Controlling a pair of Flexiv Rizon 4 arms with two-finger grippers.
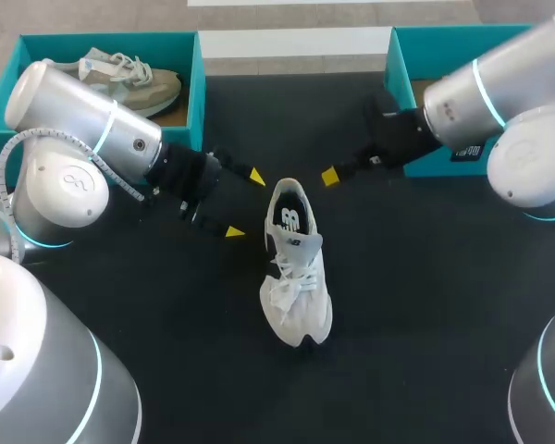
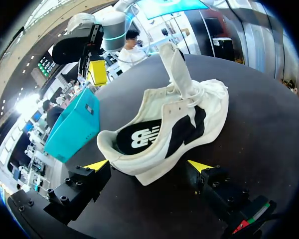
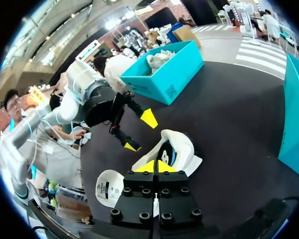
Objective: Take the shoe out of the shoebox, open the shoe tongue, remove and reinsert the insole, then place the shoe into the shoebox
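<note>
The white shoe (image 1: 296,268) is lying out on the black table (image 1: 425,277) near its middle, upright on its sole, heel pointing to 12 o'clock and toe to 6 o'clock in the head view. Its tongue (image 2: 177,64) is standing pulled up, and the dark insole (image 1: 289,220) is showing inside the opening.

The left gripper (image 1: 245,203) is sitting at the shoe's 10 o'clock, coming in from the left. Its fingers are spread wide, both yellow tips on the left side of the shoe. In the left wrist view the left gripper (image 2: 147,166) is framing the heel of the shoe (image 2: 164,129). The fingers appear to be just short of it, though contact is hard to judge from here.

The right gripper (image 1: 330,176) is hanging at the shoe's 1 o'clock, near the heel but apart from it. In the right wrist view the right gripper (image 3: 154,167) is showing its two tips pressed together on nothing, with the shoe (image 3: 172,149) just ahead of them and the left gripper (image 3: 139,132) beyond.

The left shoebox (image 1: 201,83) is standing at the table's 11 o'clock with an olive shoe (image 1: 134,79) inside, and the right shoebox (image 1: 402,65) is standing at 1 o'clock
</note>
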